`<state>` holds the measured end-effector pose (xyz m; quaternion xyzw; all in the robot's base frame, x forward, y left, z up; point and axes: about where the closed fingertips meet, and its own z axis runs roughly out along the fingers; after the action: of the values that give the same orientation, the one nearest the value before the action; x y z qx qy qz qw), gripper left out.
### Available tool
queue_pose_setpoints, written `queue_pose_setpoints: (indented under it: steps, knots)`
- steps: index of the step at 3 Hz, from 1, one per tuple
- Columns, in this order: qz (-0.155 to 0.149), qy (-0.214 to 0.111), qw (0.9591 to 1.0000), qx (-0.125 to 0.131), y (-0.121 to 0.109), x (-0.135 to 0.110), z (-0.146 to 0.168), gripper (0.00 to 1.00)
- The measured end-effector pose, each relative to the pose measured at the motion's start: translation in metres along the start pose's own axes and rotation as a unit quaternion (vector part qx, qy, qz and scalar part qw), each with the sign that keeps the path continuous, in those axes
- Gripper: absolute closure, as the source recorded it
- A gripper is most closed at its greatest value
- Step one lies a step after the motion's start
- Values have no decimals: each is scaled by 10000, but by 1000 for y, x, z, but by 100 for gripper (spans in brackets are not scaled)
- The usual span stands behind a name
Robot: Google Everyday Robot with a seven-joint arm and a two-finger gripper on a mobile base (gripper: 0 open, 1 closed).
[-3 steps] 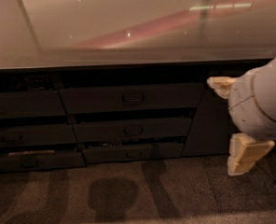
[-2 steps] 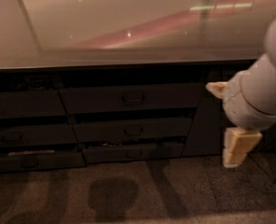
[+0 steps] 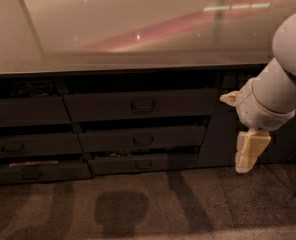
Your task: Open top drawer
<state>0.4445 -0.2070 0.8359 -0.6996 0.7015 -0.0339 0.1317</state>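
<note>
The top drawer is the wide dark grey front in the middle column, just under the counter, with a small loop handle at its centre. Its front stands in line with the fronts around it, so it looks closed. My gripper is to the right of the drawer, in front of the dark cabinet panel. It touches nothing. Its cream fingertips stand apart, one high and one low, so it is open and empty. The white arm comes in from the upper right.
A glossy beige countertop overhangs the drawers. Two slimmer drawers lie below the top one. A left column of drawers has its lowest one slightly ajar. The floor is grey carpet, with a shadow on it.
The gripper has moved a little left towards the drawers, and its lower finger has swung leftward. The drawers have not moved.
</note>
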Motion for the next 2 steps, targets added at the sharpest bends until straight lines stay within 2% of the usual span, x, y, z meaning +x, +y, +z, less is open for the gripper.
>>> queue_pose_setpoints:
  steps: [1, 2]
  knots:
    - [132, -85, 9997, -193, -8, 6, 14, 0]
    - [131, -85, 9997, -195, -9, 6, 14, 0]
